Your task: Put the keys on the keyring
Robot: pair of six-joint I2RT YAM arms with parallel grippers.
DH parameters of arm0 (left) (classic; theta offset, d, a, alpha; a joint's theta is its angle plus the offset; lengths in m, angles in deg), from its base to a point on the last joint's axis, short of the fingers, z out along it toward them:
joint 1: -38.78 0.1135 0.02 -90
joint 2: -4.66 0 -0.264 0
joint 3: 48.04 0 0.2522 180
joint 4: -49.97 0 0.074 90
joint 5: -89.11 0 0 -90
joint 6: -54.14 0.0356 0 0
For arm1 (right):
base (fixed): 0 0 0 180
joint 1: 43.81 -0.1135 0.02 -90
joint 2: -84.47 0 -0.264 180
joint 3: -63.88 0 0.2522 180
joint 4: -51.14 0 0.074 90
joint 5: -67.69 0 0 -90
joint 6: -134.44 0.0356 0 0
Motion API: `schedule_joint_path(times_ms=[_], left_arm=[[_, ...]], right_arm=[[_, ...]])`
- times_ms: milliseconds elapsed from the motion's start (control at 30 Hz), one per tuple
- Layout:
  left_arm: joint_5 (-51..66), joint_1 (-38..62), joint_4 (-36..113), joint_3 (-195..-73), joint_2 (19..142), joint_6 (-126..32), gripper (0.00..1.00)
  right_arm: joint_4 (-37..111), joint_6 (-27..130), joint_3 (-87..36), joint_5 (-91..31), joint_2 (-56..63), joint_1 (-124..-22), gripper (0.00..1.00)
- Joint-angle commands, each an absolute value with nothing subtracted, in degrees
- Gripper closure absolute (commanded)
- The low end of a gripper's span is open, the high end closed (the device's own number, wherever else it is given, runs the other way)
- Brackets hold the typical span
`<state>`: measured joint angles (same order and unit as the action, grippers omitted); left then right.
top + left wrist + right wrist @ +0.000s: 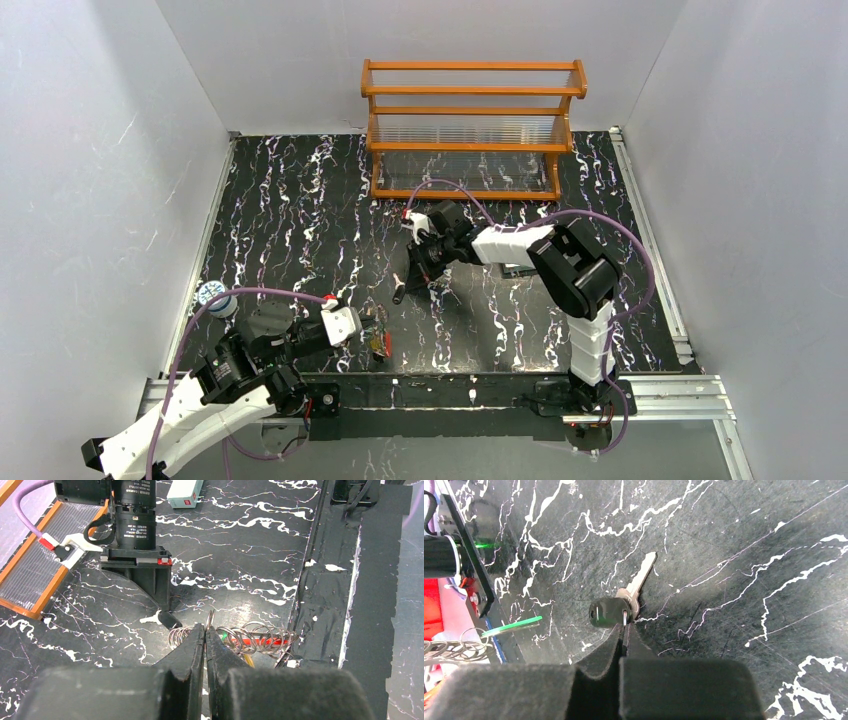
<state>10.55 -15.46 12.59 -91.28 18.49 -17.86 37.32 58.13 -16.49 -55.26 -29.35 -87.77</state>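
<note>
Silver metal blade and a dark, almost black plastic head: this is the key (630, 591) in front of the right gripper (624, 631). Its long axis runs on a diagonal in the right wrist view. The head is at the lower left, near the fingertips, and the blade tip points to the upper right, away from the gripper. The key seems to lie flat on the black table with white marble veins (749, 555). A small thin metal ring sits at the head. The two fingers of the right gripper are pressed together there and pinch the key at this ring.

The keyring (260, 641) is held up above the front part of the table by the left gripper (205, 630). It looks like a loose bundle of thin wire rings around a red strip, with a little green and yellow showing among them. Its long axis goes from left to right in the left wrist view. The left fingers are closed, and one thin ring of the bundle stands upright between their tips.

From above, the two grippers are near each other but apart. An orange wooden rack (470, 90) stands at the far side of the table, and a white rectangular box (185, 492) lies beyond the right gripper.
</note>
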Motion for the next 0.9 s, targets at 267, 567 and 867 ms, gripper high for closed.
schedule_joint_path(times_ms=[267,567,867], left_arm=[[10.83,-15.63,15.08,-90.91,20.64,-18.26,1.00],[4.93,-15.68,19.59,-90.61,30.32,-22.35,1.00],[6.43,-15.63,31.37,-87.06,40.24,-25.50,1.00]], right_arm=[[31.69,56.72,-14.80,-51.49,-14.65,-87.79,0.99],[28.84,56.13,-7.13,-36.05,-0.78,-87.79,0.99],[29.50,50.40,0.83,-41.35,10.92,-87.71,0.99]])
